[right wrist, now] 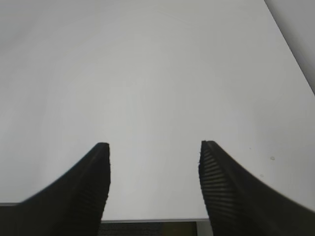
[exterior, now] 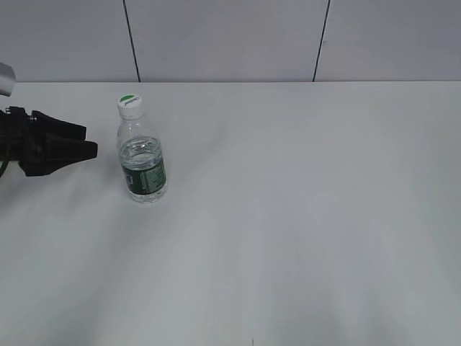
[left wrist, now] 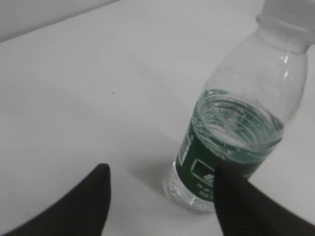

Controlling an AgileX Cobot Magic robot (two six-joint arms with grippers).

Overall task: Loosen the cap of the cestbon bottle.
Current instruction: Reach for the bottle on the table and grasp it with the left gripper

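On my exterior feed the bottle (exterior: pixel 142 158) stands upright on the white table (exterior: pixel 302 216), left of centre and toward the back, with the wall panels (exterior: pixel 230 40) behind it. Its cap (exterior: pixel 130 105) is on the neck, white with a green oval on top, and the green label (exterior: pixel 147 179) wraps the lower body; water fills it to just above the label. My left gripper (exterior: pixel 90 141) sits at the left edge of that feed, black fingers pointing at the bottle from its left, near it but apart. Through the left wrist camera I see the left gripper (left wrist: pixel 162 182) spread, nothing between the fingers; the bottle (left wrist: pixel 236 132) rises beyond the right finger (left wrist: pixel 246 206), which overlaps its lower label in the picture, though I cannot tell from here whether they touch. The cap is cut off at the top of that view. My right gripper (right wrist: pixel 153 152) is also spread and empty, hanging over bare table (right wrist: pixel 147 73) near its edge, and it does not appear in the exterior feed.
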